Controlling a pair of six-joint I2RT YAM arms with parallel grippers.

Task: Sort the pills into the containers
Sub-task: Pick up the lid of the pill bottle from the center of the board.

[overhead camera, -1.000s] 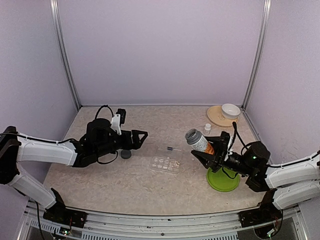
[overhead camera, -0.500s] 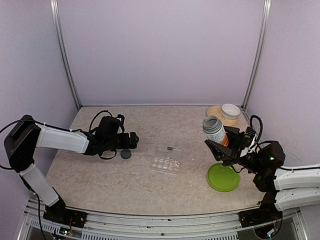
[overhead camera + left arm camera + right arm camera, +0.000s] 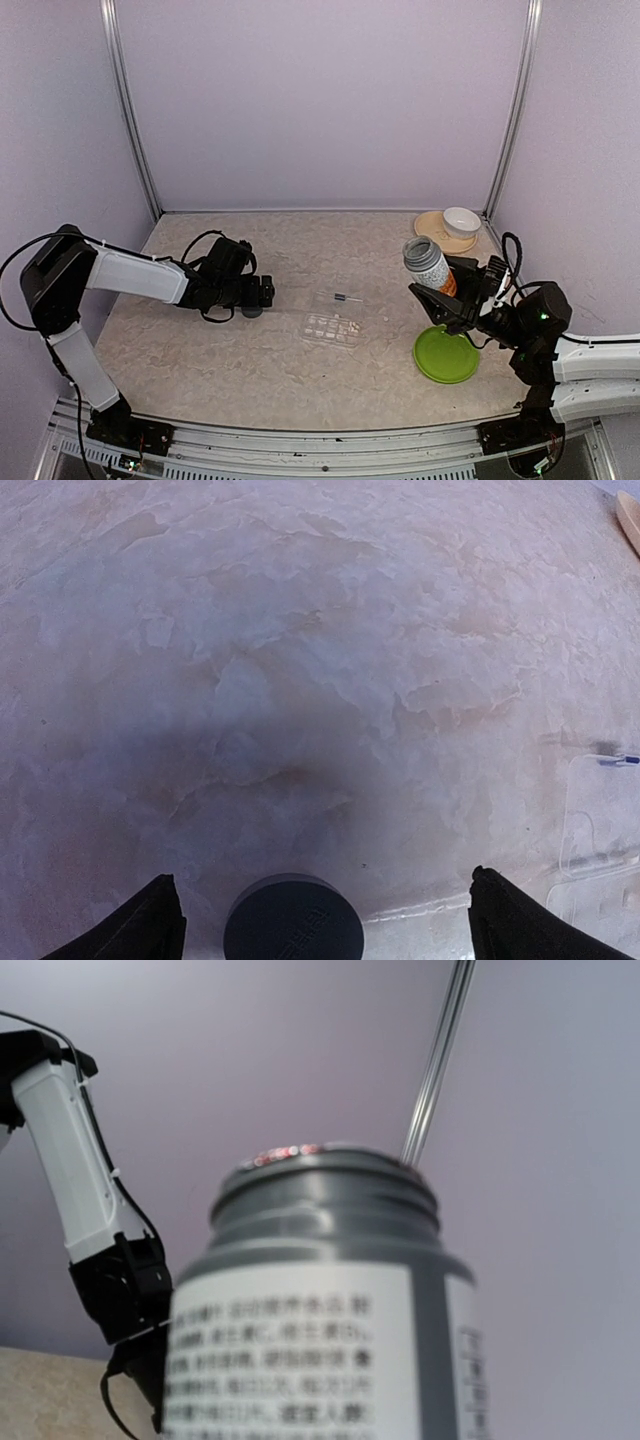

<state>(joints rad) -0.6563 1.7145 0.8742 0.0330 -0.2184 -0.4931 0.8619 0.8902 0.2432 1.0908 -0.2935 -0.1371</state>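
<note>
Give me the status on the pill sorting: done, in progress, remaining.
Done: the pill bottle is uncapped; its dark cap lies on the table between the open left gripper's fingers. In hand: the right gripper holds the open bottle roughly upright by the green plate. Left: getting pills into the clear pill organiser; no loose pills show, and its compartments are too small to read.

likely cap (image 3: 252, 310) left of organiser (image 3: 333, 327), dish (image 3: 446, 357) right

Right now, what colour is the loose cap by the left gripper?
Dark grey cap; left wrist view shows it best.
</note>
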